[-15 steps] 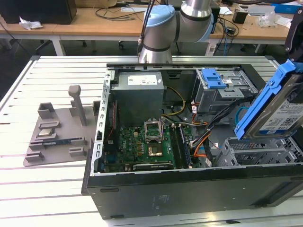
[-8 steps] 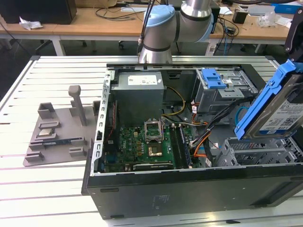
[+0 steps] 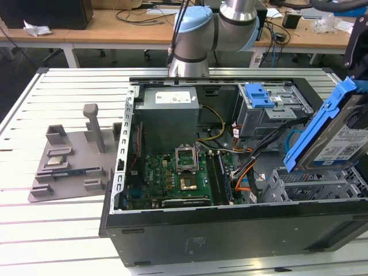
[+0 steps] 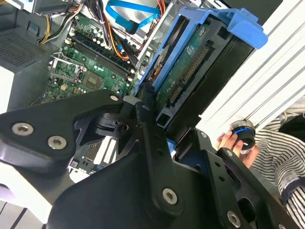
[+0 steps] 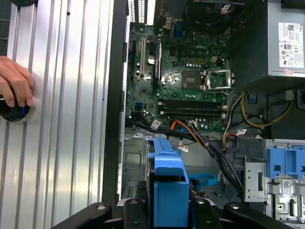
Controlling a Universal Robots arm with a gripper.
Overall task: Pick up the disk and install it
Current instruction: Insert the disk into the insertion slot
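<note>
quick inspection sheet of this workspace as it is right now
surface: slatted metal table, open computer case lying on it
job's things: the disk tilted in the air above the case, exterior view's right, not seated
clutter: grey fixture plate beside the case, on the exterior view's left
grippers: gripper shut on the disk
cables: loose bundle inside the case, near the motherboard
surroundings: a hand on a knob; desks behind

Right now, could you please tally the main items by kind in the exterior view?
disk: 1
power-supply box: 1
motherboard: 1
computer case: 1
grey fixture: 1
Total: 5
</note>
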